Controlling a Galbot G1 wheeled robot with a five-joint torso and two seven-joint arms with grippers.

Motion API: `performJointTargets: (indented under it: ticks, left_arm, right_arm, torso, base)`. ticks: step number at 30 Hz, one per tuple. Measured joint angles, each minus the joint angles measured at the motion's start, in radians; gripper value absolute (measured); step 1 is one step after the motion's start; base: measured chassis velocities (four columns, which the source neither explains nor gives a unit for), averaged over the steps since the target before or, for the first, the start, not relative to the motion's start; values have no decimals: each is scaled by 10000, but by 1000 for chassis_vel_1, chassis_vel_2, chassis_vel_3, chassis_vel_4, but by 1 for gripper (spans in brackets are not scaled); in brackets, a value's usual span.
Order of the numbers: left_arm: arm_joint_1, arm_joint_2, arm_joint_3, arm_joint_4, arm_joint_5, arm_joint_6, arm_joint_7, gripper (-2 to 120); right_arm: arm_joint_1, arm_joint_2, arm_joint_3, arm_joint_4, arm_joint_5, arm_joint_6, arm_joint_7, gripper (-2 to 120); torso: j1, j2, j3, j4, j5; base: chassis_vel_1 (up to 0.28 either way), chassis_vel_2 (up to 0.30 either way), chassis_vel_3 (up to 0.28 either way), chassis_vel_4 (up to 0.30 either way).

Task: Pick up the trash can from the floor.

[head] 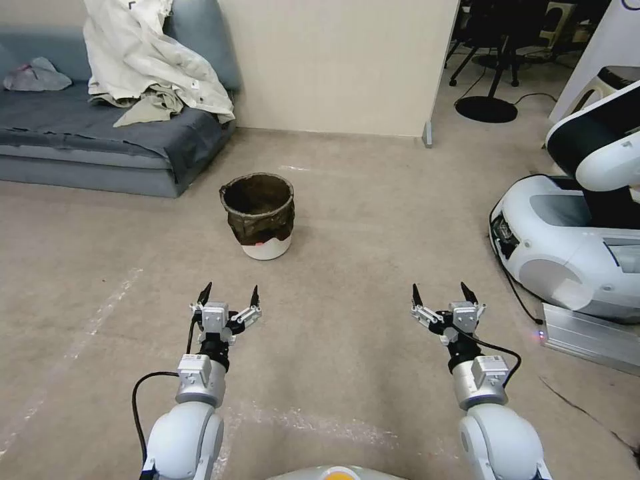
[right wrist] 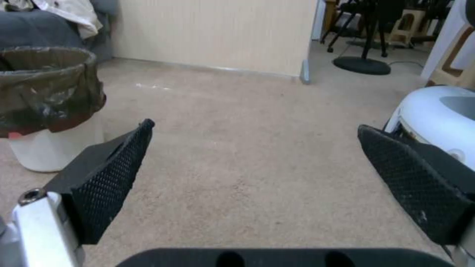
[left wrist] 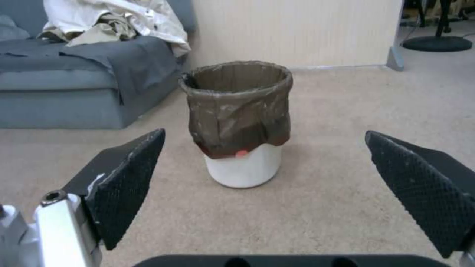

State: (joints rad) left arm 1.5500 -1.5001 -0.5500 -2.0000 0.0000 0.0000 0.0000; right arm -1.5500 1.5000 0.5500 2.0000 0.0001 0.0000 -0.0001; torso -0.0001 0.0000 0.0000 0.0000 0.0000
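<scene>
Ahead, the trash can stands upright on the floor, its dark bag folded over the rim, near a grey sofa at the far left. Nearer, the left gripper hovers just short of it, jaws released. Well to the right, the right gripper hovers, jaws likewise spread, holding nothing.
</scene>
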Motion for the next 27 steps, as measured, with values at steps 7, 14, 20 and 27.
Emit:
performJointTargets:
  ticks: [7,14,20,27]
  left_arm:
    - [0,0,0,-1,0,0,0,100]
    - [-29,-3,7,-71,-52,51,0,100]
    - [-928,-189,237,-1794,-1673,1911,49,100]
    - [-890,166,-130,-1946,-1860,2290,23,100]
  right_arm:
    - [0,0,0,0,0,0,0,100]
    - [-29,0,71,111,37,-109,-8,100]
    - [-466,-26,1259,2199,833,-1795,-209,100]
    - [-439,-363,1712,2283,1809,-1517,-675,100]
  torso:
    - [0,0,0,0,0]
    - [1,0,1,3,3]
    - [1,1,0,-7,2]
    - [0,0,0,2,2]
  base:
    - [0,0,0,0]
    - [0,0,0,0]
    - [0,0,0,0]
    - [0,0,0,0]
